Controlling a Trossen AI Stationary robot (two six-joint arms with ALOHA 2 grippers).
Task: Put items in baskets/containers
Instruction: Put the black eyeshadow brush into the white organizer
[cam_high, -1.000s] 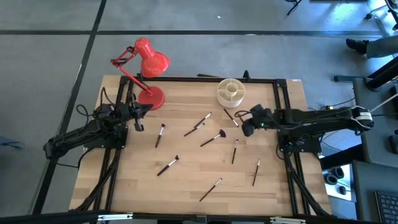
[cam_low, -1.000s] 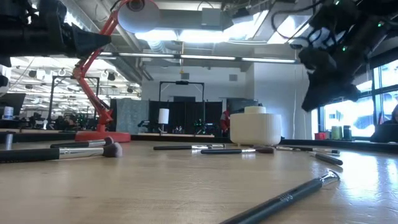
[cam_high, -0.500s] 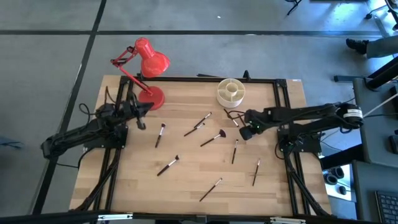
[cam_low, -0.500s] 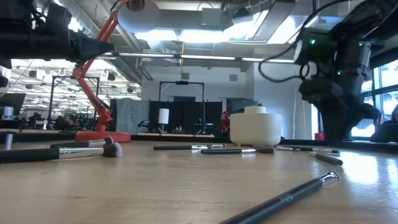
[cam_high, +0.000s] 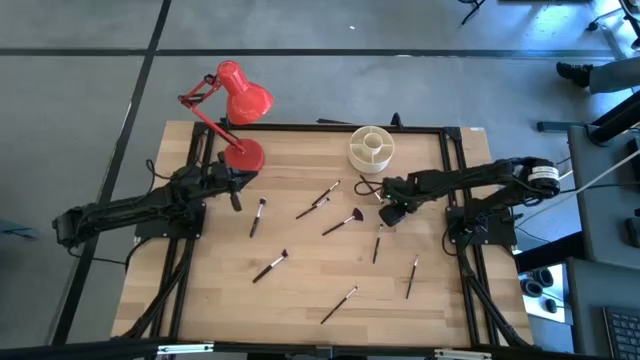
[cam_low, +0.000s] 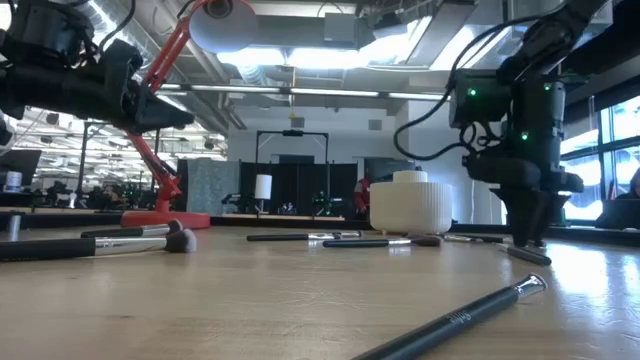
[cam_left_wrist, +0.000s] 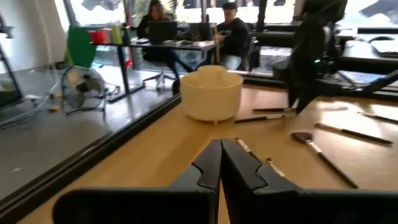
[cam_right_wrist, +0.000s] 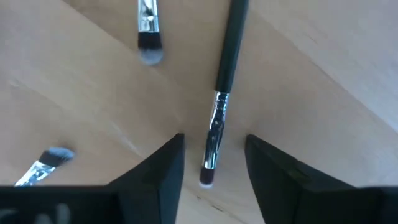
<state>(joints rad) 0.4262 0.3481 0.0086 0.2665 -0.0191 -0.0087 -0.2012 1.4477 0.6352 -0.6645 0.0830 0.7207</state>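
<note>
Several slim makeup brushes lie flat on the wooden table, among them a fan-tipped one (cam_high: 343, 221). A cream-white round cup (cam_high: 371, 147) stands at the far edge. My right gripper (cam_right_wrist: 211, 163) (cam_high: 386, 210) points straight down, open, just off the table near the cup. Its fingers stand on either side of the bristle end of a dark-handled brush (cam_right_wrist: 219, 106) (cam_high: 370, 186) without touching it. A second brush (cam_right_wrist: 148, 37) lies beside that one. My left gripper (cam_left_wrist: 221, 144) (cam_high: 236, 202) hovers shut and level near the red lamp's base, aimed toward the cup.
A red desk lamp (cam_high: 238, 105) stands at the far left, its round base (cam_high: 244, 157) close to my left gripper. Black frame rails (cam_high: 300, 127) run along the table's edges. People sit at desks beyond the table (cam_left_wrist: 233, 37).
My right gripper has come down toward the table and a little toward its left edge, tipping from a slant to point straight down over the brush by the cup. My left gripper has sunk a little and reached toward the table's right. No brush has moved.
</note>
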